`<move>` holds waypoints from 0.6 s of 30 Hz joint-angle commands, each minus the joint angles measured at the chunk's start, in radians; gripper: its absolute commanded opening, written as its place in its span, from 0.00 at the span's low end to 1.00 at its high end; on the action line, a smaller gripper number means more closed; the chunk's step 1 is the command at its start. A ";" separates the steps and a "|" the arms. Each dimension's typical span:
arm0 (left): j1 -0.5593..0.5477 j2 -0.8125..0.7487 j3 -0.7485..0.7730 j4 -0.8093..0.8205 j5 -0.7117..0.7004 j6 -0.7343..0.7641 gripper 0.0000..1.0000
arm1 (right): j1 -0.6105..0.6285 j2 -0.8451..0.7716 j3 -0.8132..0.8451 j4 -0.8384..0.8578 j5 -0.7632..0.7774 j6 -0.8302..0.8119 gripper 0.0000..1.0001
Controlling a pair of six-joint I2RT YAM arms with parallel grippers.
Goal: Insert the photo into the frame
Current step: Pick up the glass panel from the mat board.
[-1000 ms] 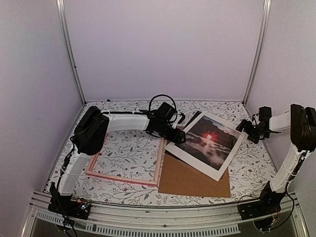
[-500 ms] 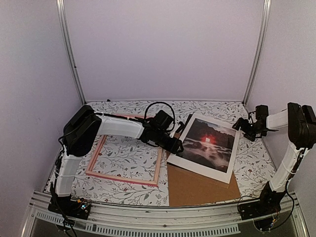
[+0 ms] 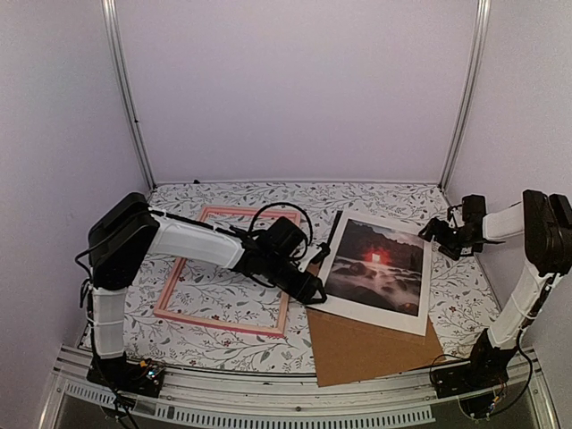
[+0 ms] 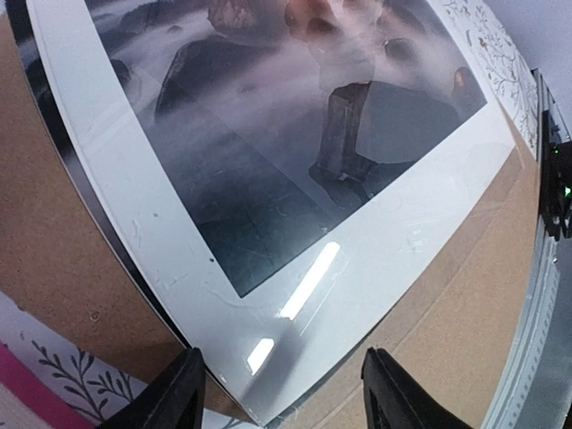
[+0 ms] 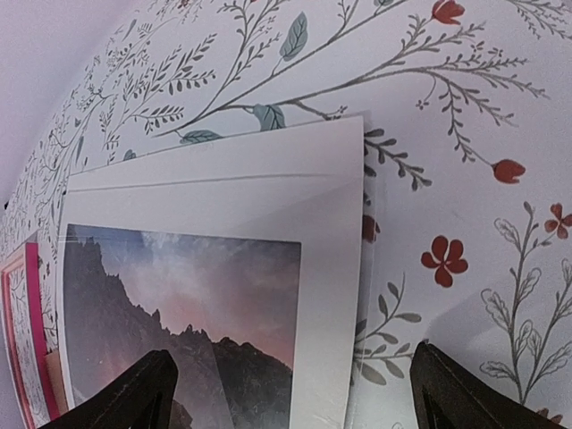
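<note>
The photo (image 3: 375, 264) lies right of centre on the counter (image 3: 223, 353). It sits inside a white border (image 3: 371, 313) on a brown board (image 3: 375, 349), with the pink frame (image 3: 219, 323) flat just to its left.

The left claw (image 3: 317, 288) is low at the near-left corner of the white border. Its jaws are partly apart with that corner between them, and I cannot tell whether they pinch it.

The right claw (image 3: 433, 231) is released and holds nothing, just beyond the far-right corner.

The step looks like getting hold of the sheet. The left claw should bite only the top sheet, leave the board behind, and lift gently, because the glossy corner could slip. The right claw can steady the far edge.
</note>
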 commanded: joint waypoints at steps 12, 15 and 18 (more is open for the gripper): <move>0.037 0.196 0.397 -0.136 -0.102 0.004 0.74 | 0.054 -0.092 -0.117 -0.177 0.007 0.009 0.89; 0.045 0.243 0.456 -0.156 -0.116 0.004 0.75 | 0.069 -0.099 -0.133 -0.174 -0.009 0.017 0.87; 0.057 0.273 0.485 -0.157 -0.124 -0.006 0.74 | 0.078 -0.111 -0.154 -0.165 -0.026 0.030 0.87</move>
